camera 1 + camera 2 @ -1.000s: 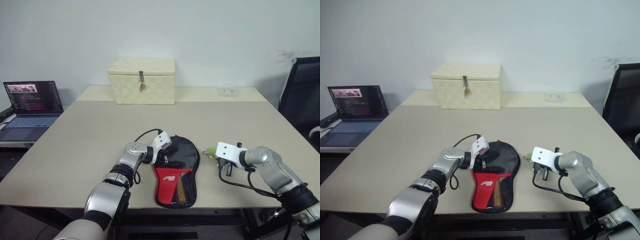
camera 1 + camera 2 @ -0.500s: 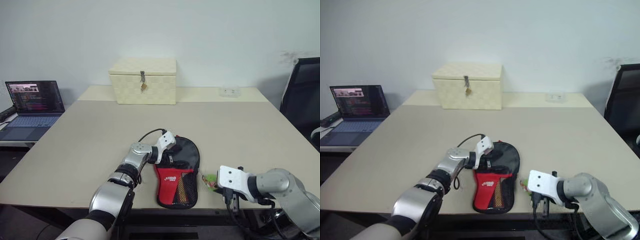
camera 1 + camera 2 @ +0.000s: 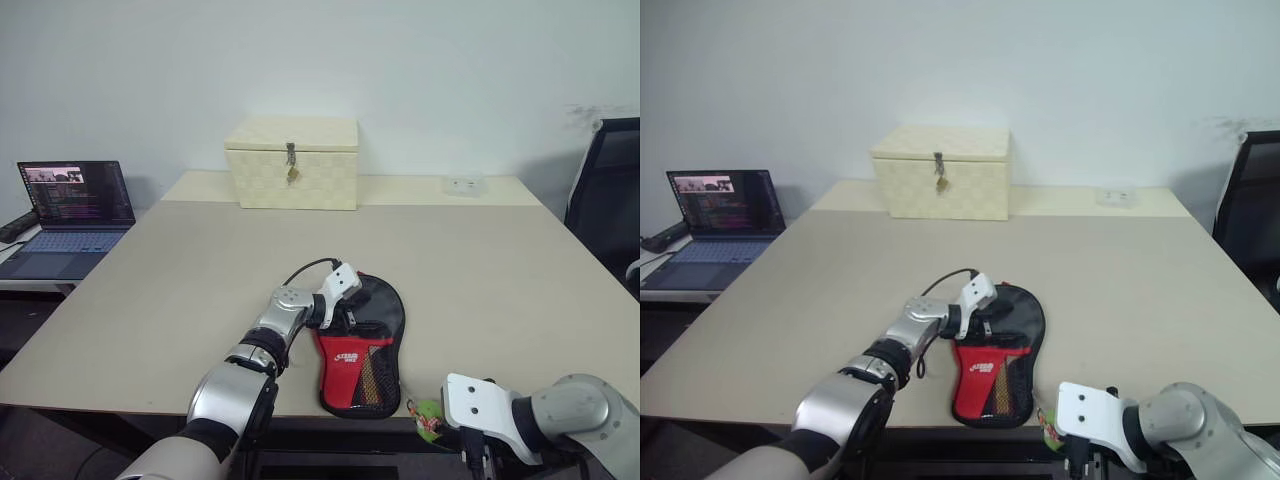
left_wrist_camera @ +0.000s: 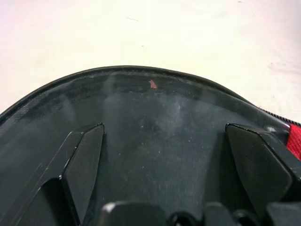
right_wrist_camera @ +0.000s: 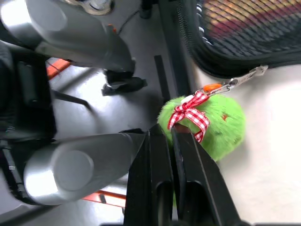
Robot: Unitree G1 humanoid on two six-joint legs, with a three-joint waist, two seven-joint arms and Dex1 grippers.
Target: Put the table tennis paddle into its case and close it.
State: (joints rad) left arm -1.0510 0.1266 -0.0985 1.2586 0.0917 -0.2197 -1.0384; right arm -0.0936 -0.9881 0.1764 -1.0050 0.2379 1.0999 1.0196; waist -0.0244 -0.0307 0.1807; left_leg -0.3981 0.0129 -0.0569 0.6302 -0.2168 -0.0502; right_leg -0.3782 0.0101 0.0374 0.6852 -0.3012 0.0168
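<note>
At the near edge of the tabletop [image 3: 150,300], the right pincer [image 5: 170,141] is clenched on the small green charm [image 5: 207,125], a fuzzy ball with a red-and-white checked bow clipped by a short metal link to the zipper of the case [image 3: 362,345]. The charm sits just off the near edge, close beside the case's narrow handle end. It looks soft and squashy, so the grip is probably best kept at the bow end near the clip, where a pull runs straight into the zipper.

The case lies flat by the middle of the near edge, narrow end toward that edge and round end pointing to the far side. It is a soft black fabric pouch with a red panel and a mesh pocket; it should be light and limp, and likely to slide or bunch when the zip is drawn unless pinned. The table tennis paddle [image 5: 244,19] shows as red and yellow stripes through the mesh, so it appears to be inside.

The left pincer [image 4: 164,155] is spread wide, its fingers [image 4: 84,155] resting on or just over the round black end, holding nothing.

Toward the far edge stands a cream woven box [image 3: 292,176], well apart from the case.
</note>
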